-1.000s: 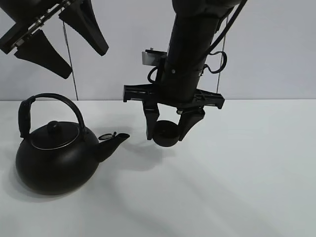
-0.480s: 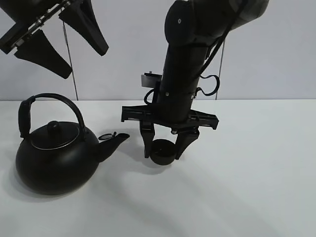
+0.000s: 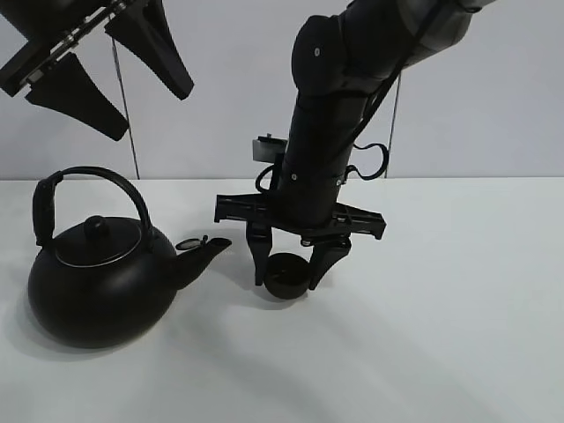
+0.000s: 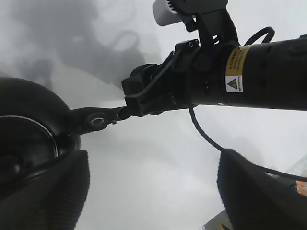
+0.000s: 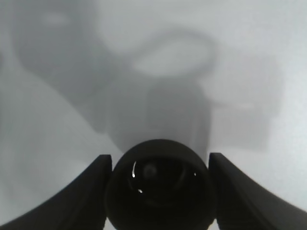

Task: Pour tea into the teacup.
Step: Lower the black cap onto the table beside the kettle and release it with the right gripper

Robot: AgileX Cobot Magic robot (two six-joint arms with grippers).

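The teacup, small, black and bowl-like, sits upright between the fingers of my right gripper, which is shut on it. It is down at the white tabletop, just right of the kettle's spout. In the right wrist view the teacup shows its dark inside, with a finger on each side. The large black kettle stands at the left, its handle arched. My left gripper hangs open high above the kettle, holding nothing. The left wrist view shows the kettle, its spout and the right arm.
The white table stretches bare to the right and front of the cup. A pale wall stands behind. Two thin vertical cables hang at the back.
My right gripper has come down with the teacup, from a little above the table to its surface, drifting slightly left. The left gripper and the kettle have not moved.
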